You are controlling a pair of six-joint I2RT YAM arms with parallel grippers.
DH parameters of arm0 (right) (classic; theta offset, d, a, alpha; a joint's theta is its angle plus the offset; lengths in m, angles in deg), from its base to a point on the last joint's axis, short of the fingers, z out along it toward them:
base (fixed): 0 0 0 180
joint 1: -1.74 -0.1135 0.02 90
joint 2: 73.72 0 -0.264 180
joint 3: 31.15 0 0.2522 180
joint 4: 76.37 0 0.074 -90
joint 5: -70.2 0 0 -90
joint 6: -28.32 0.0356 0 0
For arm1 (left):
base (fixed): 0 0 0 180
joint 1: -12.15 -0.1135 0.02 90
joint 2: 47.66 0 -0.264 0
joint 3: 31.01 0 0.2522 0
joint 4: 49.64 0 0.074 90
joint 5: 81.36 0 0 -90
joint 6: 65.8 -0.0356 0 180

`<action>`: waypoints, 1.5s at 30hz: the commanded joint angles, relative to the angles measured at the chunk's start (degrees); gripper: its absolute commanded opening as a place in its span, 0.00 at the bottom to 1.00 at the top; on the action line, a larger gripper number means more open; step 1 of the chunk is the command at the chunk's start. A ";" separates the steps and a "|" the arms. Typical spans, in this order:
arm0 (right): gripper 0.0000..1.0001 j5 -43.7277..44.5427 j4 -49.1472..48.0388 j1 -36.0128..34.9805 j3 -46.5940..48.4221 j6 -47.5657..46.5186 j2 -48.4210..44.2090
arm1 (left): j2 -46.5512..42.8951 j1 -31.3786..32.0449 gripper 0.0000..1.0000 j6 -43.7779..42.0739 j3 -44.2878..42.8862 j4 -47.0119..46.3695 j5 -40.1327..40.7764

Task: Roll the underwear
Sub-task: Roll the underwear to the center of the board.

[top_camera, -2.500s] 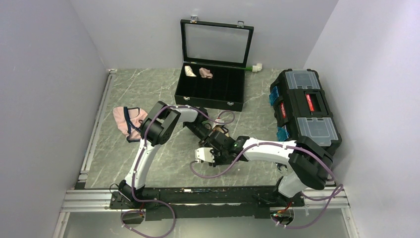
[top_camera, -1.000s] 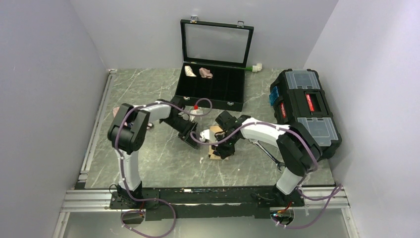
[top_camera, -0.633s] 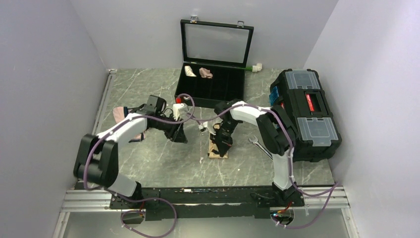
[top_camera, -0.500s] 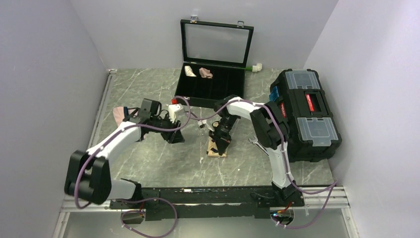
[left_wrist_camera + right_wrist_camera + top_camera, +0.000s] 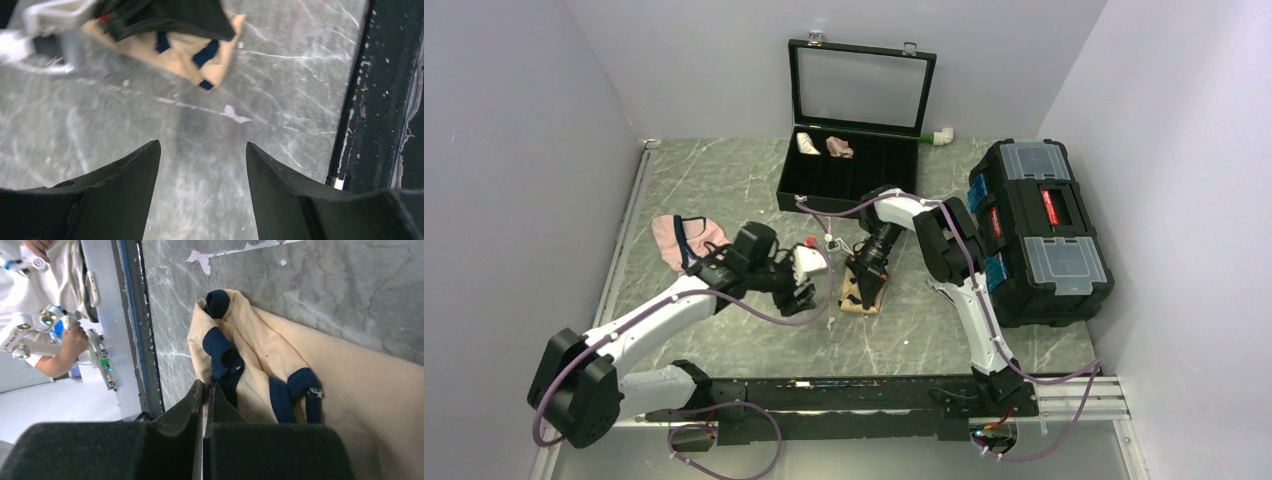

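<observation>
Tan-beige soft fabric with thin dark navy edging, the underwear point(image 5: 855, 297) lay folded into a narrow strip near the middle of the grey marbled table point(image 5: 754, 170), in front of the open black glass-lidded case point(image 5: 844, 208). The right gripper point(image 5: 870, 278) had its fingertips at the strip's near end, probably to anchor it. The left gripper point(image 5: 812, 288) hung just beside the strip's left edge without touching it. A pink underwear with dark edging point(image 5: 682, 243) lay well apart to the left. Two small fabric rolls point(image 5: 822, 146) sat in the case's back compartments, likely where a finished roll belongs.

From the left wrist, the left gripper point(image 5: 202, 162) had its jaws spread wide over bare table, holding nothing. This looked like a stand-off pose, ready to come in on the strip. The underwear point(image 5: 182, 55) showed at the top, its navy-edged corner pointing toward the camera and the right gripper point(image 5: 165, 15) on top of it. A black frame rail point(image 5: 370, 100) ran down the right side.

From the right wrist, the right gripper point(image 5: 204, 390) had its fingers point(image 5: 170, 440) pressed together, tips at a fold of navy edging. I could not tell whether any cloth was caught between them. The underwear point(image 5: 310, 370) spread flat to the right, its bunched end at the tips, so I judged the rolling barely begun.
</observation>
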 commanded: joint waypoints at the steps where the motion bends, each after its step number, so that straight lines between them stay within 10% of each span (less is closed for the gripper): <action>1: 0.00 -1.02 -0.57 0.39 1.67 -3.16 2.81 | 5.95 8.44 0.69 -4.49 -2.77 -6.17 5.10; 14: 0.00 0.60 -1.17 0.51 1.04 -2.63 4.15 | 25.35 18.58 0.73 -7.04 -9.40 -13.77 8.77; 45: 0.00 1.93 -1.82 0.57 0.48 -1.84 4.72 | 31.64 21.12 0.52 -9.38 -8.64 -15.52 13.54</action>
